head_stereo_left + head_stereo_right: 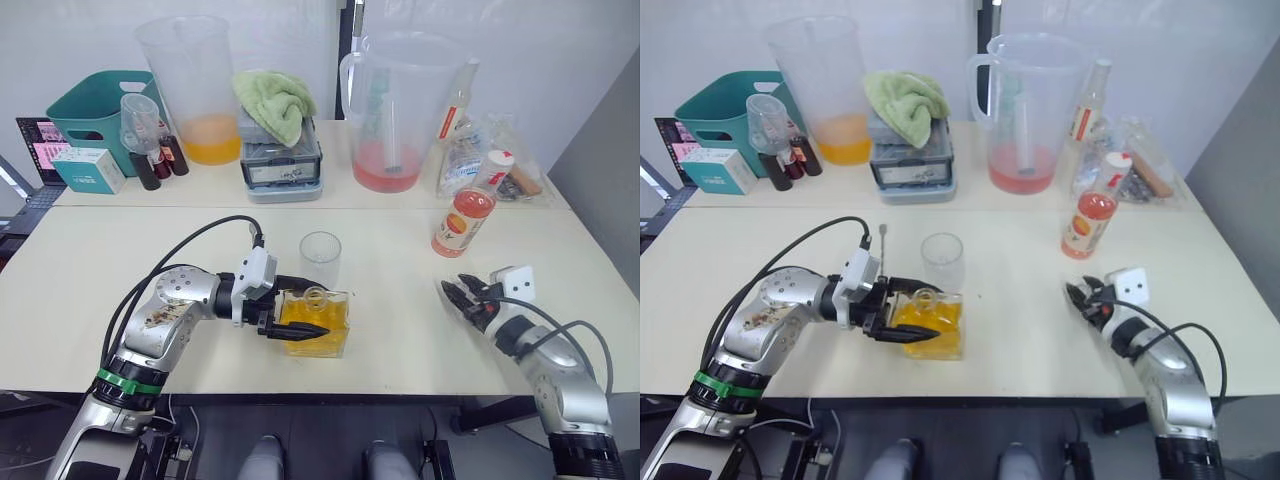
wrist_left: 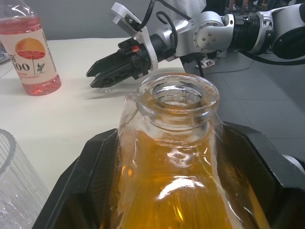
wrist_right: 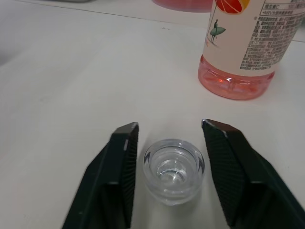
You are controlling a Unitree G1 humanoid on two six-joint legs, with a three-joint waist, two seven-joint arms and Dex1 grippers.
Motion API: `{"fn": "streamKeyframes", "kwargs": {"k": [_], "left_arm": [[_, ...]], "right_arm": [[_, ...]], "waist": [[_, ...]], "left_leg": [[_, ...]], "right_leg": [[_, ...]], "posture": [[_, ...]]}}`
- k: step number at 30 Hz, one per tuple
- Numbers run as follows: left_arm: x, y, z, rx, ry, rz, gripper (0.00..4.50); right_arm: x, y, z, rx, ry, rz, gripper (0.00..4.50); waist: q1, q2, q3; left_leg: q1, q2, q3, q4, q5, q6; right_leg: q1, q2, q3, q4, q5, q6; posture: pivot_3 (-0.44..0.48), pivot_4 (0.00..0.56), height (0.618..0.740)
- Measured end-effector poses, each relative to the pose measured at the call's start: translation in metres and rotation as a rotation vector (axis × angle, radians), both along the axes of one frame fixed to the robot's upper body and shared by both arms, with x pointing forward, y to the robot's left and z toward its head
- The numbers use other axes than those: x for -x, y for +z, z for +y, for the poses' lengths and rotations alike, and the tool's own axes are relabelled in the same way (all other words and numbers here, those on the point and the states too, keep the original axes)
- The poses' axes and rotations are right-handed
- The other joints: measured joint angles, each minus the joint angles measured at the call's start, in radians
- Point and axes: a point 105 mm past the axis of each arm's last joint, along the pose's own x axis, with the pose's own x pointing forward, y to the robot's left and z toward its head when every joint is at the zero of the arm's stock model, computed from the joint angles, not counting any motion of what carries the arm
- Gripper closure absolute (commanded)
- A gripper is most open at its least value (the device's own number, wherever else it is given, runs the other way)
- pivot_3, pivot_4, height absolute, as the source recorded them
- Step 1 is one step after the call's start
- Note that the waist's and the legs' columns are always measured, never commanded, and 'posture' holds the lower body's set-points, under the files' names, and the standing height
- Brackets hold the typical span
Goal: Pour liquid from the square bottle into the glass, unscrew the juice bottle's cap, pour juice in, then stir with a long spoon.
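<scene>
My left gripper (image 1: 318,310) is shut on the square bottle (image 1: 335,322), which holds amber liquid and has an open mouth (image 2: 177,90). It is low over the table's front middle. The empty glass (image 1: 320,256) stands just behind it. At the right, the juice bottle (image 1: 465,215) stands upright with its white cap (image 1: 497,158) on. My right gripper (image 1: 452,292) rests low in front of the juice bottle. It is open, with a small clear glass stopper (image 3: 174,169) on the table between its fingers, touching neither. The long spoon lies partly hidden behind my left gripper.
Along the back stand a pitcher with orange liquid (image 1: 195,90), a green cloth (image 1: 275,105) on a grey box, a pitcher with pink liquid (image 1: 395,110), a teal basket (image 1: 100,105), small dark bottles (image 1: 160,160) and plastic bags (image 1: 505,165).
</scene>
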Motion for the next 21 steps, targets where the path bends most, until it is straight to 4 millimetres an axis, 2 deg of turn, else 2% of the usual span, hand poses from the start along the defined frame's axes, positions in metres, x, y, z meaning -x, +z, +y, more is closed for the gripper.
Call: {"fn": "streamKeyframes", "kwargs": {"k": [3,4,9,14,18,21], "left_arm": [[0.000,0.000,0.000,0.000,0.000,0.000,1.67],[0.000,0.000,0.000,0.000,0.000,0.001,1.67],[0.000,0.000,0.000,0.000,-0.001,0.000,1.67],[0.000,0.002,0.003,0.002,0.003,0.008,1.67],[-0.002,0.008,0.017,-0.012,0.061,0.043,1.67],[0.000,0.013,0.036,-0.029,0.129,0.078,1.67]], "right_arm": [[0.000,0.009,-0.003,0.003,-0.015,-0.036,0.07],[0.000,0.013,-0.004,0.004,-0.019,-0.050,0.00],[0.002,0.032,0.003,0.016,0.009,-0.116,0.00],[0.012,0.069,0.024,0.002,0.124,-0.193,0.00],[0.026,0.100,0.054,-0.001,0.286,-0.242,0.00],[0.039,0.101,0.086,0.001,0.445,-0.190,0.00]], "waist": [[0.000,0.000,0.000],[0.000,0.000,0.000],[0.000,0.001,0.000],[-0.003,0.001,0.001],[-0.010,0.001,0.001],[-0.017,0.001,0.002]], "left_leg": [[0.000,0.000,0.000,0.000,0.000,0.000],[0.000,0.000,0.000,0.000,0.000,0.000],[0.000,0.000,0.000,0.000,0.000,0.000],[0.000,0.000,0.000,0.000,0.000,0.000],[-0.001,0.001,0.000,-0.001,0.000,0.000],[-0.002,0.001,0.000,-0.003,0.000,0.000]], "right_leg": [[0.000,0.000,0.000,0.000,0.000,0.000],[0.000,0.000,0.000,0.000,0.000,0.000],[0.000,0.000,0.000,0.000,0.000,0.000],[-0.001,0.000,0.000,0.000,0.000,0.000],[-0.002,0.000,0.000,0.000,0.000,0.000],[-0.003,0.000,0.000,-0.001,0.000,0.000]], "posture": [[0.000,0.150,0.740],[0.000,0.150,0.740],[0.000,0.150,0.740],[0.000,0.150,0.740],[0.000,0.150,0.740],[0.000,0.150,0.740]]}}
